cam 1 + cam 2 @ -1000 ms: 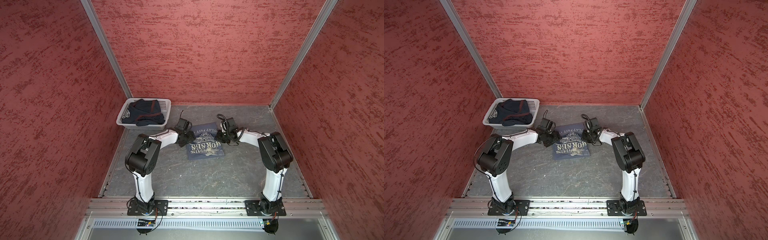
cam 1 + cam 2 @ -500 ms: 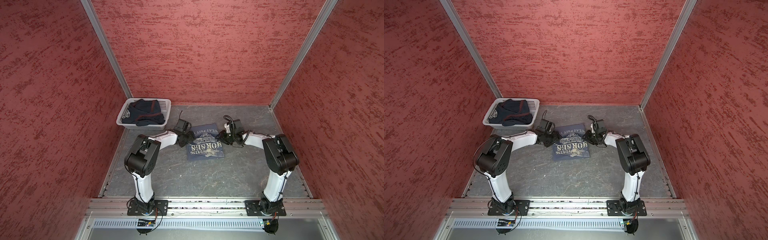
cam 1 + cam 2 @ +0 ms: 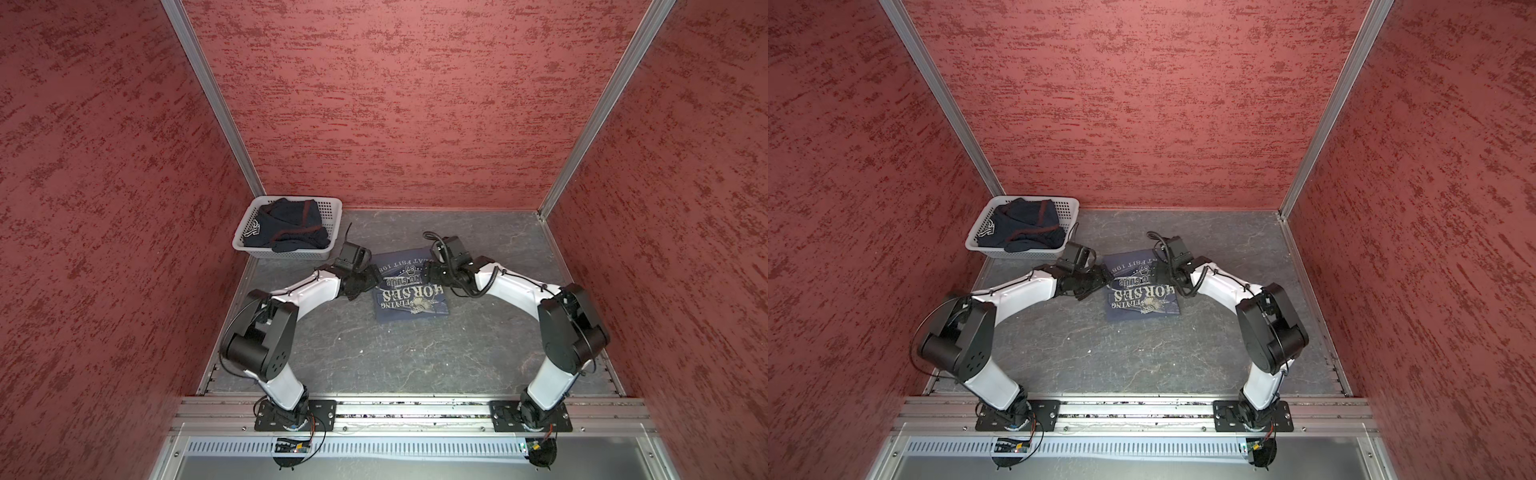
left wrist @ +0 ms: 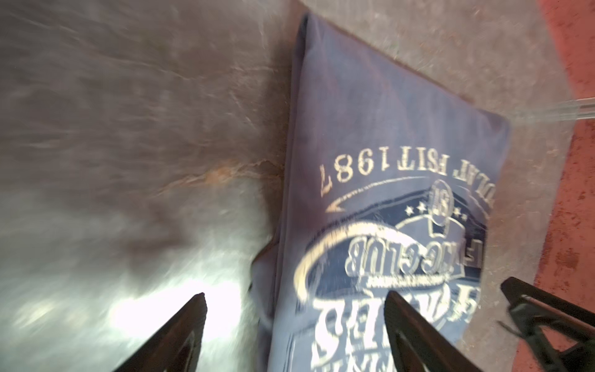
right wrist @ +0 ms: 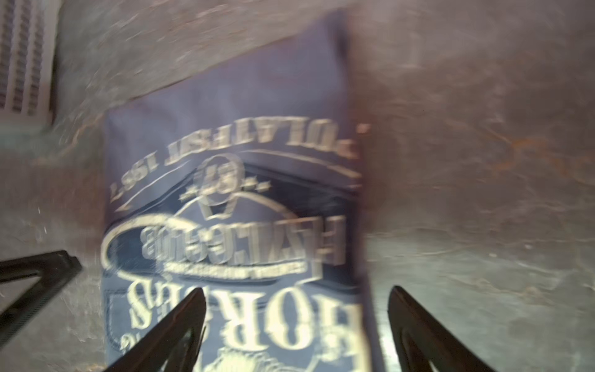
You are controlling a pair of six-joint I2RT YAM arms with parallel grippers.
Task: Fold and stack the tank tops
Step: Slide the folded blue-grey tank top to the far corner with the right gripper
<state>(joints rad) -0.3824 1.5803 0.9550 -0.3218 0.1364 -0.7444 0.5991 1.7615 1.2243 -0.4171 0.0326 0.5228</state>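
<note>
Left wrist view shows the slate-blue tank top point(image 4: 386, 154) lying flat on the table point(image 4: 128, 128), folded into a neat rectangle with its whitish lettering facing up. In both top views it sits mid-table between the two arms. The left gripper point(image 4: 296, 295) is released, its jaws spread wide astride one long edge of the cloth, one finger over bare table and the other over the print, with nothing pinched. The right gripper point(image 5: 297, 289) is likewise released, straddling the opposite edge and holding nothing.

I judge this top's fold to be done or nearly so, with both claws free of it. The dark navy tank top point(image 3: 286, 224) lies crumpled in the white basket point(image 3: 333, 220) at the far left corner, well apart from the folded one and not yet folded.

The next move, as I read it, calls for the left gripper to reach into the basket, lift that top out and spread it on bare table. The basket's wall and the bunched cloth may hinder a clean grasp. The folded top lies near that path and could be dragged askew.
</note>
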